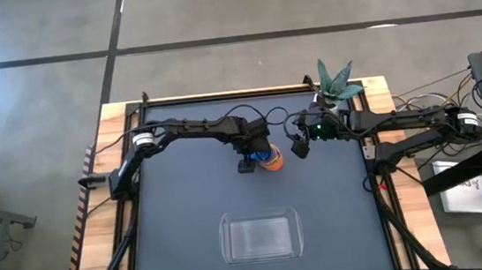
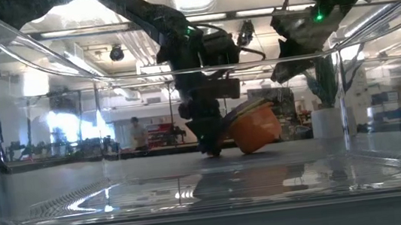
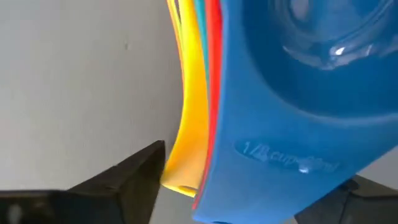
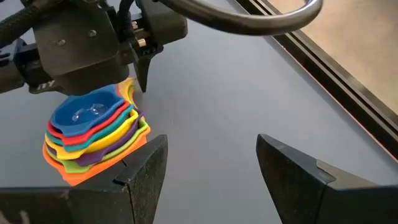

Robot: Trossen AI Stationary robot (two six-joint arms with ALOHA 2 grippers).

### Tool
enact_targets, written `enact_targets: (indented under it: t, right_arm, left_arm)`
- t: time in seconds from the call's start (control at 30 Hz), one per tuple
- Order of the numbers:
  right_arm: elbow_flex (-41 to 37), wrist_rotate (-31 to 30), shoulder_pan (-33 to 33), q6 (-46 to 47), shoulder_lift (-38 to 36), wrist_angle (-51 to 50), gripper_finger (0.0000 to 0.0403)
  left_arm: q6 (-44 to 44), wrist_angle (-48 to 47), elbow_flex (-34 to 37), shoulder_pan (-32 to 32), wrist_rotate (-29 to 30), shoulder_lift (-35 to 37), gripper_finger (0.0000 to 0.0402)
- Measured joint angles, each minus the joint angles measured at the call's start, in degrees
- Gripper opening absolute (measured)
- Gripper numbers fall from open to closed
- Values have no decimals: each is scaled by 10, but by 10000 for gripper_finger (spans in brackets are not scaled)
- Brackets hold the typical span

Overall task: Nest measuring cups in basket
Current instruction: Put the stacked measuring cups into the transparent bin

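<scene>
Mid-table, left hand (image 1: 252,160) apparently straddles the tilted cup stack's (image 4: 93,140) handles; right hand (image 4: 211,168) open.

One nested stack of measuring cups (image 4: 93,140) shows seven distinct colours, blue, red, teal, yellow, green, purple and orange, beside one clear basket (image 1: 261,237), one potted plant (image 1: 337,84) and two arms, each with one end effector.

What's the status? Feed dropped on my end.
Left gripper at nested cup stack, jaws around handles. Right gripper open, empty, beside it. Basket empty, path clear.
</scene>
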State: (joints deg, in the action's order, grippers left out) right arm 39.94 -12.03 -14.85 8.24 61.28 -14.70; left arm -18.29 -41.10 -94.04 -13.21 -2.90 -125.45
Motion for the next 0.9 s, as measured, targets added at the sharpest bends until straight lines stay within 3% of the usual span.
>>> enact_targets:
  t: [0.37,0.5,0.63,0.9]
  right_arm:
    - [0,0,0,1,0,0,238]
    - [0,0,0,1,0,0,238]
    - [0,0,0,1,0,0,238]
    - [0,0,0,1,0,0,238]
  left_arm:
    - [-6,6,0,-3,0,0,101]
    - [-7,-8,0,-6,6,1,96]
    - [-12,-62,-19,-7,42,3,48]
    - [-26,-122,-57,-6,54,5,27]
